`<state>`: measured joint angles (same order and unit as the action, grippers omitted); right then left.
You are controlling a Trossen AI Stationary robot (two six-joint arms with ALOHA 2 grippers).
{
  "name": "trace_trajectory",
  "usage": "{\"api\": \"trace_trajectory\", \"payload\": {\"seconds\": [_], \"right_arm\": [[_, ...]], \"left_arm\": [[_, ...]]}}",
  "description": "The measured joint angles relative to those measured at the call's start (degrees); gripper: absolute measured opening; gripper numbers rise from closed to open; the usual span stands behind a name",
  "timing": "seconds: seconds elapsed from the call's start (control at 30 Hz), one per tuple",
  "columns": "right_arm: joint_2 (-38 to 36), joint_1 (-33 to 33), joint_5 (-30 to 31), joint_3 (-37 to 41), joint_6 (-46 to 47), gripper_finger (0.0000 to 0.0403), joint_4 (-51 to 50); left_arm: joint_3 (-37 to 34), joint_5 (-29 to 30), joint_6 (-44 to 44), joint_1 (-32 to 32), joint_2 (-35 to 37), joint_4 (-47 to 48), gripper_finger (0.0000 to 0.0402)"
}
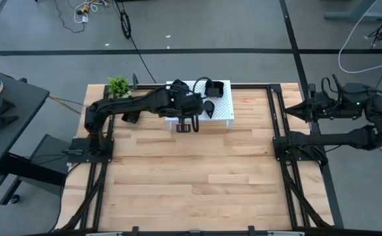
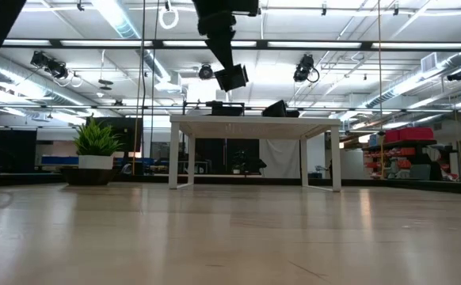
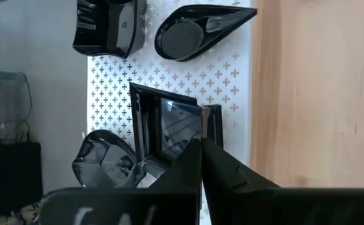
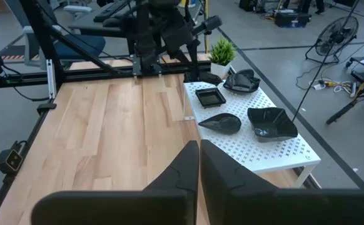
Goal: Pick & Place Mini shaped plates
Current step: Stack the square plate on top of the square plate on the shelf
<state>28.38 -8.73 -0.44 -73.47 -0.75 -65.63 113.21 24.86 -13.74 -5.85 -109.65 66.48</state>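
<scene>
A white perforated stand (image 1: 225,113) stands at the table's far middle. Mini shaped plates rest on it: a teardrop one (image 3: 194,31), a wavy-edged one (image 3: 107,25), another wavy one (image 3: 104,159) and a square one (image 4: 209,96). My left gripper (image 3: 201,145) hangs above the stand's near edge, shut on a second square plate (image 3: 166,128), which also shows in the low view as the held plate (image 2: 230,77). My right gripper (image 4: 199,147) waits shut at the table's right edge, with nothing in it. My left gripper pinches the square plate between its two fingers at the rim (image 3: 193,142), by one corner. The fingers slant downward from the table's left. The plate hangs tilted below the fingertips, lifted clear of the stand.
A small green potted plant (image 1: 119,86) stands left of the stand at the far edge. Black frame rails (image 1: 279,131) run along the table's left and right sides. Bare wooden tabletop (image 1: 191,177) lies between the stand and the near edge.
</scene>
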Motion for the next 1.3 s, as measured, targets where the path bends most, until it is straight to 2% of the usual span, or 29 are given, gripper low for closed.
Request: {"api": "trace_trajectory", "payload": {"seconds": [0.43,0.87,1.3], "right_arm": [[-0.02,-0.01,-0.01,-0.02,-0.01,0.002,0.0],[-0.02,-0.01,-0.01,-0.01,0.0,0.002,0.0],[-0.02,-0.02,-0.01,0.0,0.0,0.002,0.0]], "left_arm": [[1.51,3.53,7.42,1.28,-4.61,3.21,0.0008],[1.5,9.82,7.11,2.16,-6.61,4.48,0.0011],[1.37,9.94,7.09,1.99,-10.3,6.16,0.0011]]}}
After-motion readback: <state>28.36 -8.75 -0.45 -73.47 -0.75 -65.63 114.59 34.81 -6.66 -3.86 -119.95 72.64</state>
